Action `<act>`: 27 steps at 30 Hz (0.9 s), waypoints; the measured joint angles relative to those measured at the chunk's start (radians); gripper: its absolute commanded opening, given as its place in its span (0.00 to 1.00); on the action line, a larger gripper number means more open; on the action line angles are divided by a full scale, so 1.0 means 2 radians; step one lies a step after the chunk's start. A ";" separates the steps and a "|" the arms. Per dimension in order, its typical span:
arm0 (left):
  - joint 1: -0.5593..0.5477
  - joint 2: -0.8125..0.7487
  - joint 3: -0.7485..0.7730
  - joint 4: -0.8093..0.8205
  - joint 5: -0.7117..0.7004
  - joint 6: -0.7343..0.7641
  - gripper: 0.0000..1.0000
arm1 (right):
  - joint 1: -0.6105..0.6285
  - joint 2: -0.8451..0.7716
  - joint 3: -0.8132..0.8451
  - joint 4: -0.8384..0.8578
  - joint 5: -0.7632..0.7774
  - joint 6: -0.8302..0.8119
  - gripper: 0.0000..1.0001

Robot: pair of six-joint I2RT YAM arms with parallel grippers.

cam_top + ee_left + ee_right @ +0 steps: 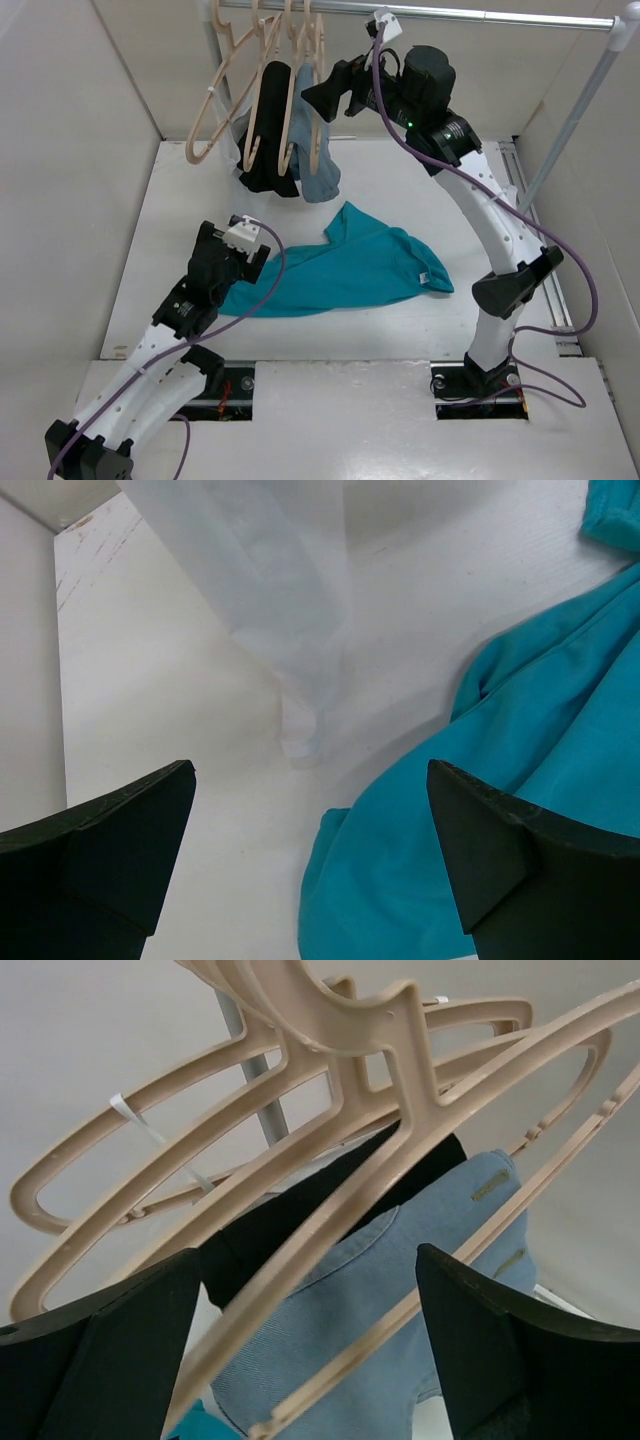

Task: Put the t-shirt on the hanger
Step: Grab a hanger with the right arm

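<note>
The teal t-shirt (350,268) lies crumpled flat on the table, its white label (424,277) at the right end. My left gripper (243,268) is open just above the shirt's left edge; in the left wrist view (310,815) the shirt (520,780) lies under the right finger (500,860). Several beige hangers hang on the rail. My right gripper (313,99) is raised at the rightmost hanger (318,70), open. In the right wrist view (308,1330) that hanger's arm (330,1220) passes between the open fingers.
A black garment (268,120) and a pale blue-grey garment (315,165) hang on the rail (480,14) among the other hangers (215,105). The rack's slanted right post (570,120) stands close to the right arm. White walls enclose the table.
</note>
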 measured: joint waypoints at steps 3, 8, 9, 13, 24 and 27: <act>0.000 -0.004 -0.002 0.001 0.000 0.004 1.00 | 0.001 0.000 -0.002 0.013 0.001 0.006 0.83; 0.000 -0.007 -0.003 0.003 0.001 0.006 1.00 | 0.004 -0.003 -0.023 0.034 0.001 0.018 0.69; 0.000 -0.007 -0.003 0.003 0.001 0.006 1.00 | 0.005 -0.003 -0.028 0.035 0.001 0.020 0.67; 0.000 -0.011 -0.005 0.003 0.002 0.006 1.00 | 0.005 -0.003 -0.049 0.038 0.009 0.024 0.53; 0.000 -0.013 -0.005 0.003 0.004 0.006 1.00 | -0.015 -0.006 -0.087 0.049 0.018 0.035 0.08; 0.000 -0.013 -0.005 0.003 0.006 0.006 1.00 | -0.020 -0.012 -0.091 0.049 0.025 0.033 0.00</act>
